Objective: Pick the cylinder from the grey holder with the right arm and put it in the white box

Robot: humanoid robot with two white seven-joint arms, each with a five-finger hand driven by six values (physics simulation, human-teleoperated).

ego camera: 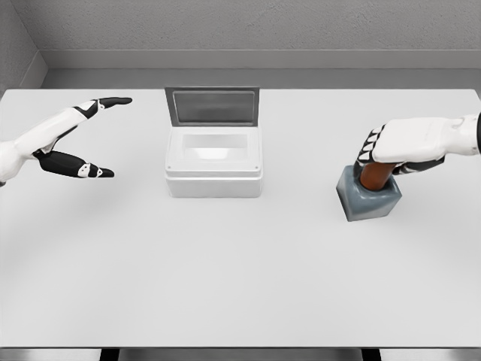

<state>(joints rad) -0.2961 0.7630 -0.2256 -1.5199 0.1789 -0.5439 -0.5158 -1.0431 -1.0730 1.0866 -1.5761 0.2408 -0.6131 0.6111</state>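
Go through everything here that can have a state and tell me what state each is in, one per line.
white box: lid raised, nothing visible inside
cylinder: upright in its holder, gripped at the top
grey holder: on the table, cylinder in it
right hand: closed around the cylinder
left hand: open, holding nothing

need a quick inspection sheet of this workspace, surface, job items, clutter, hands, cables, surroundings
surface: white table, flat, evenly lit
cylinder: brown, upright in the grey holder, only its middle visible under the hand
grey holder: at the table's right, sits slightly turned
white box: near the table's middle, lid up at the back, inside looks empty
clutter: nothing seen
right hand: on top of the cylinder, fingers curled around it
left hand: over the table's left, fingers spread, holding nothing
cables: nothing seen
surroundings: grey wall behind the table, dark floor strip at the bottom edge
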